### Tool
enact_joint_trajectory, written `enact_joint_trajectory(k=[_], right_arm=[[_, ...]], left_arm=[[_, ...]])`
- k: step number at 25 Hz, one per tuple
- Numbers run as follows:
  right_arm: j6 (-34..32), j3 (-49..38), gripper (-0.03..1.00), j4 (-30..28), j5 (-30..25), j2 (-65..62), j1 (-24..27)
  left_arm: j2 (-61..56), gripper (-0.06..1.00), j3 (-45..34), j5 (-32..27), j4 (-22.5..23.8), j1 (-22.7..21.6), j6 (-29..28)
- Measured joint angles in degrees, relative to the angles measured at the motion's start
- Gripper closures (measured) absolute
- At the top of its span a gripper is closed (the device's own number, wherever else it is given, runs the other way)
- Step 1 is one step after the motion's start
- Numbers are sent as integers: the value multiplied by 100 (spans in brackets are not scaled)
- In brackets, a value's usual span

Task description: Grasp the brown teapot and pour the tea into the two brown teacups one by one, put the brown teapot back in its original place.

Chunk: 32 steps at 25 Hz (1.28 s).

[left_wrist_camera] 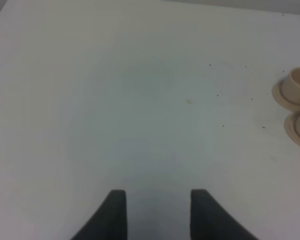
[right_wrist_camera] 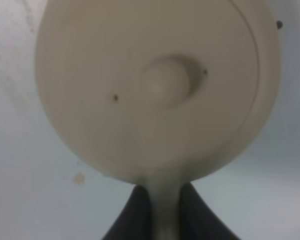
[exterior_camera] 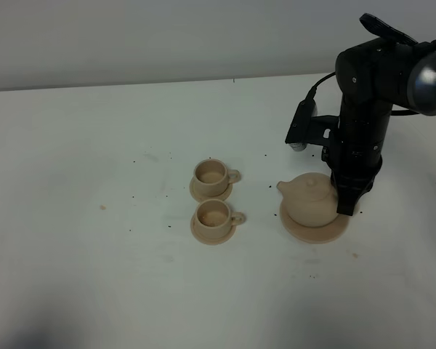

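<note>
The white surface [exterior_camera: 94,145] carries everything. Over its right side the right gripper [exterior_camera: 344,207] reaches down at the back of the pot. The left gripper [left_wrist_camera: 157,215] hangs over bare surface well away from the cups, its jaws released with a clear gap between them. The wide plate [exterior_camera: 309,235] holds the brown teapot [exterior_camera: 310,200], which sits upright and centred on it, spout toward the cups. The two brown teacups [exterior_camera: 211,173], the nearer one [exterior_camera: 214,213] just beside the other, stand on their saucers apart from the plate. The pot looks like stiff glazed ceramic: probably weighty for its size, slick, and liable to chip. The loop handle [right_wrist_camera: 166,220] is the sensible hold. The right jaws press both of its sides with no gap visible, so they read as clenched on it. The knobbed lid [right_wrist_camera: 165,82] may sit loose, so a steep tilt could shed it.
</note>
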State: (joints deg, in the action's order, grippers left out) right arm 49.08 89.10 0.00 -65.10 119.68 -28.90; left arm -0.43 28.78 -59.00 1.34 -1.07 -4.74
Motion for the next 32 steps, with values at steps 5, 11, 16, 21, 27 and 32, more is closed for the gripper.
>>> enact_joint_trajectory(k=[5,11,16,21,27,32], right_arm=[[0,0,86,57,0,-56,11],[0,0,86,80,6,-173,11],[0,0,86,144,79,-199,11],[0,0,86,255,335,-400,11],[0,0,86,337,593,-452,11],[0,0,86,330,907,-452,-50]], left_arm=[[0,62,0,0,0,0,0],[0,62,0,0,0,0,0],[0,62,0,0,0,0,0],[0,62,0,0,0,0,0],[0,62,0,0,0,0,0],[0,62,0,0,0,0,0]])
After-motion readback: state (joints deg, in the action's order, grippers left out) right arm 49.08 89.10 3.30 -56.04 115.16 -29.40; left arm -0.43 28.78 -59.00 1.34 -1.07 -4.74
